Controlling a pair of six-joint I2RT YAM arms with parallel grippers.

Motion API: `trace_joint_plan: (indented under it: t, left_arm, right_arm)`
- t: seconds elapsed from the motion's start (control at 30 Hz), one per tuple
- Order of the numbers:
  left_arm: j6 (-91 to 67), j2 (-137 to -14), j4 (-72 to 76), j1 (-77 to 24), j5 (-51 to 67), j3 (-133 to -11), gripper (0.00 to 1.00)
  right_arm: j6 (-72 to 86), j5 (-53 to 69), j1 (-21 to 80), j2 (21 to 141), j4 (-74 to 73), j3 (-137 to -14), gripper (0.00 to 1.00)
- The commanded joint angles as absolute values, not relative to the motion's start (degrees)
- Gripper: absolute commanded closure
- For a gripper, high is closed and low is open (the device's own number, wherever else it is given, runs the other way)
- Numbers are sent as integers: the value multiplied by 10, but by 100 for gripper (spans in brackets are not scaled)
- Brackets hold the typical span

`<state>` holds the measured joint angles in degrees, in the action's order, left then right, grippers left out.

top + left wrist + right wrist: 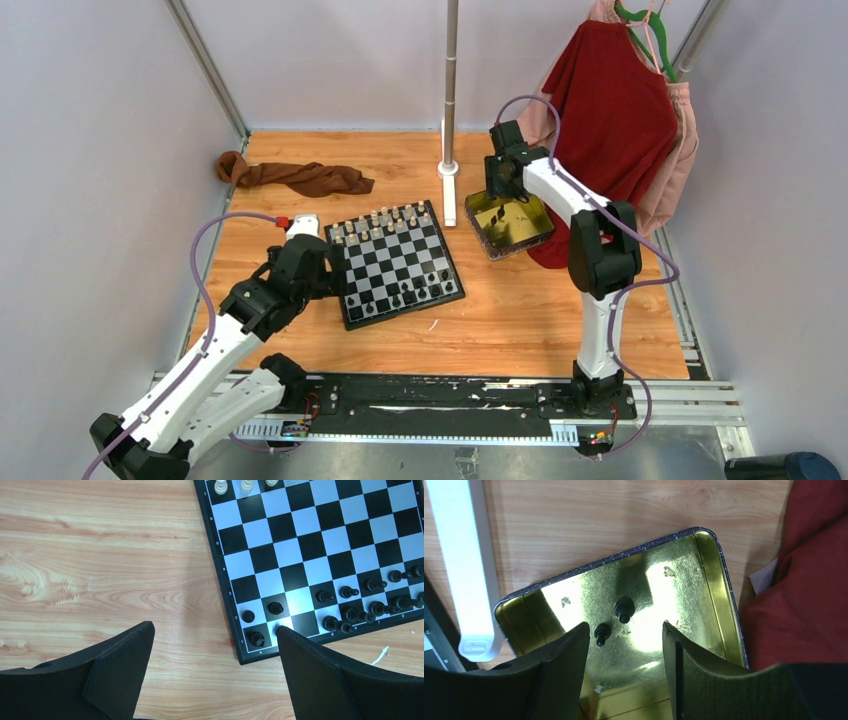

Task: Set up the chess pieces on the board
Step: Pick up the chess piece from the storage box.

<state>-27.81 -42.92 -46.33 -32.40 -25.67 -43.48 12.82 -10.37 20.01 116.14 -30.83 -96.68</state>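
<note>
Black right gripper (625, 632): jaws spread, empty, hovering above two black pieces (624, 609) standing in gold tin (720, 595). Left gripper (214, 630): wide, empty, over wood table (100, 555) just beside board (300, 545) corner. Board left of tin, dark ranks near, pale far.

You get bright, even overhead light on the surface (520, 320), and shadows stay soft. In the right wrist view, the gold tin (716, 590) glares hard and its floor washes out. The left wrist view is sharp on the board (310, 560), but the left tool (214, 628) reads flat black.
</note>
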Motion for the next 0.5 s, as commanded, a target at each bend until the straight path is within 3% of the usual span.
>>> trace_joint_plan:
  t: [0.0, 0.47]
  left_arm:
    - [-274, -438, -454, -328, -256, -430, 0]
    - [-273, -451, -454, -328, -257, -431, 0]
  right_arm:
    - [141, -86, 186, 1185, -310, -987, 42]
    - [142, -70, 179, 1199, -310, -977, 53]
